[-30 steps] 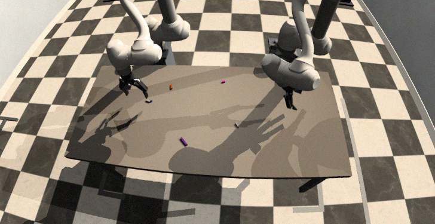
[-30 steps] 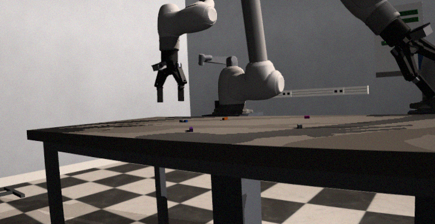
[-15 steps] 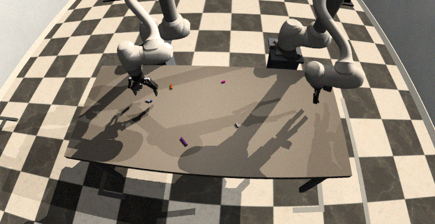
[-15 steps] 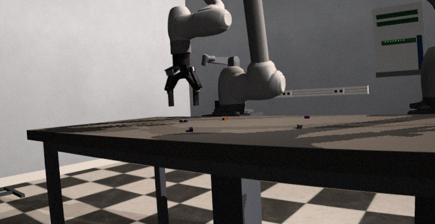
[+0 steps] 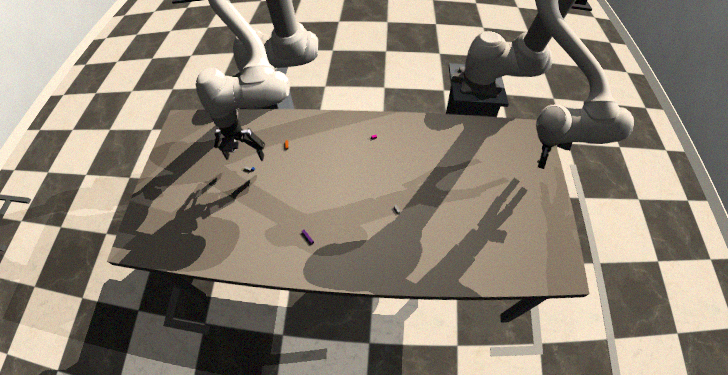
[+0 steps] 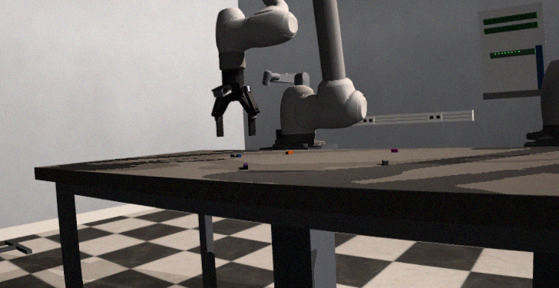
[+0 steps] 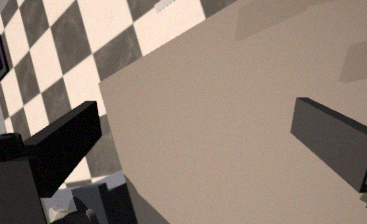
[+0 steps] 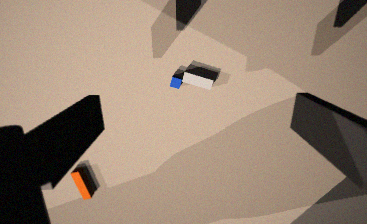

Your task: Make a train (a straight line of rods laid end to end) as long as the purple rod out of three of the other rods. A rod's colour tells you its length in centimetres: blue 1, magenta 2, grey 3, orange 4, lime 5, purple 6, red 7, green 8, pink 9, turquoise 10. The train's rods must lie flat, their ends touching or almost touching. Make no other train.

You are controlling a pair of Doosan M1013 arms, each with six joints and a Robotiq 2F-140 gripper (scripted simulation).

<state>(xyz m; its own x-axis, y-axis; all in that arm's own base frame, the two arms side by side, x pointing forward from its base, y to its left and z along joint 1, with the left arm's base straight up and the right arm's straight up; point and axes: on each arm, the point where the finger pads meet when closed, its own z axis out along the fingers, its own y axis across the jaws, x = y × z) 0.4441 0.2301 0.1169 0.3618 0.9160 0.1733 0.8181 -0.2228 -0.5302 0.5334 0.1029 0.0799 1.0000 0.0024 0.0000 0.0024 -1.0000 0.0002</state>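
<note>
A blue rod (image 5: 252, 169) (image 6: 239, 155) (image 8: 176, 82) lies at one end of a light grey rod (image 5: 247, 169) (image 6: 233, 155) (image 8: 198, 80), touching or almost touching. An orange rod (image 5: 286, 144) (image 6: 289, 152) (image 8: 81, 185) and a magenta rod (image 5: 373, 137) (image 6: 394, 150) lie apart towards the arms' side. The purple rod (image 5: 307, 236) (image 6: 245, 166) lies near the opposite edge. Another grey rod (image 5: 396, 209) (image 6: 385, 163) lies alone. My right gripper (image 5: 244, 158) (image 6: 236, 134) (image 8: 196, 111) is open, pointing down above the blue and grey pair. My left gripper (image 5: 542, 166) (image 7: 196, 116) is open, high above the table's end.
The table (image 5: 346, 178) (image 6: 312, 188) (image 7: 199, 100) carries broad arm shadows. Its corner and the checkered floor (image 5: 636, 229) (image 7: 79, 30) show beneath my left gripper in the left wrist view. The two arms stand well apart, at opposite ends of the table.
</note>
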